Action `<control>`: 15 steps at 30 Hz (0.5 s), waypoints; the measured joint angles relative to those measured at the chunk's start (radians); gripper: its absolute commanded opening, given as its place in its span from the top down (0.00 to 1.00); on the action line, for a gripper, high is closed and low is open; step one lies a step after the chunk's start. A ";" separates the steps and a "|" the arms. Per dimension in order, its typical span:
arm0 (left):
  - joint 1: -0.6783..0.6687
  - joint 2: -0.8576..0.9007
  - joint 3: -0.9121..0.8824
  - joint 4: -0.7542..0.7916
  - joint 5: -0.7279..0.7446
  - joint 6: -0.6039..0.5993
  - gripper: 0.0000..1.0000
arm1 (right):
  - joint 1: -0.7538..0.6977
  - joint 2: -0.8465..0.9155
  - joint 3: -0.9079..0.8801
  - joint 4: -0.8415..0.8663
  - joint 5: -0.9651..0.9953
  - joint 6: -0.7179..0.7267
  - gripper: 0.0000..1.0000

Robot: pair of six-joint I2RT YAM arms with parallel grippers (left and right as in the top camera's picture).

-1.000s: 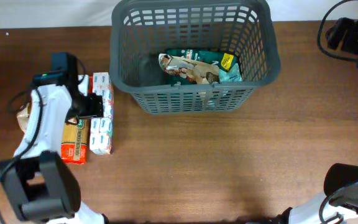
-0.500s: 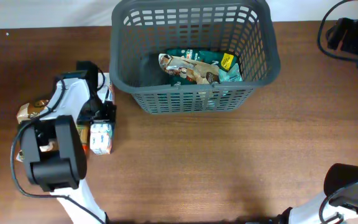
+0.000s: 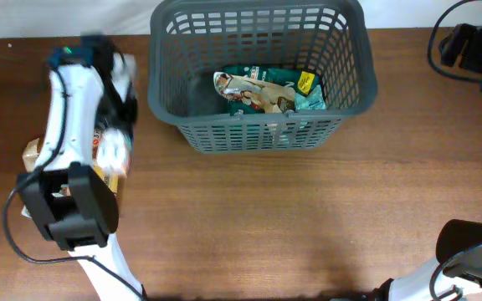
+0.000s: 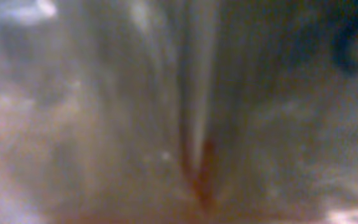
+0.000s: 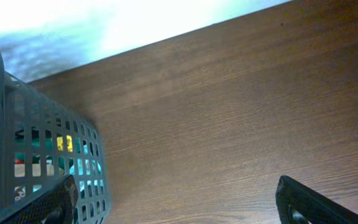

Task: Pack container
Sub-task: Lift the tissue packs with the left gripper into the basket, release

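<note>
The container (image 3: 167, 100) is a large dark grey slotted basket at the back middle of the table, with green and beige snack bags (image 3: 266, 90) lying in it. My left gripper (image 3: 122, 117) is smeared by motion just left of the container. A blurred white and blue pack (image 3: 114, 149) hangs with it, off the table spot where it lay, so the jaws appear shut on it. The left wrist view is all blur. My right gripper (image 5: 179, 208) stands open over bare wood, with the container's corner (image 5: 42, 143) at its left finger.
An orange packet (image 3: 107, 180) and a brown bag (image 3: 32, 155) lie at the left, partly under the left arm. The right arm's gripper (image 3: 475, 46) sits at the far right back corner. A white wall edge runs along the table's back.
The left arm has swung back, and its jaws have closed. The white and blue pack has left its place beside the orange packet. The right arm is unmoved.
</note>
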 measured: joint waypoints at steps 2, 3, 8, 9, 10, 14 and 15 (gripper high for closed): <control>0.000 -0.003 0.202 -0.036 -0.005 0.000 0.98 | 0.000 0.000 0.000 0.002 0.000 0.000 0.01; 0.000 -0.003 0.337 -0.057 -0.011 0.000 0.98 | 0.000 0.000 0.000 0.001 0.001 0.000 0.01; -0.036 -0.009 0.747 -0.059 -0.031 0.123 0.98 | 0.000 0.000 0.000 0.001 0.001 0.000 0.01; -0.066 -0.009 0.813 -0.038 -0.034 0.171 0.98 | 0.000 0.000 0.000 0.002 0.000 0.000 0.01; -0.117 -0.012 0.878 -0.014 -0.034 0.233 0.98 | 0.000 0.000 0.000 0.001 0.000 0.000 0.01; -0.310 -0.016 0.930 0.055 0.019 0.463 0.98 | 0.000 0.000 0.000 0.001 0.000 0.000 0.01; -0.336 -0.013 0.929 0.055 0.029 0.498 0.98 | 0.000 0.000 0.000 0.001 0.001 0.000 0.01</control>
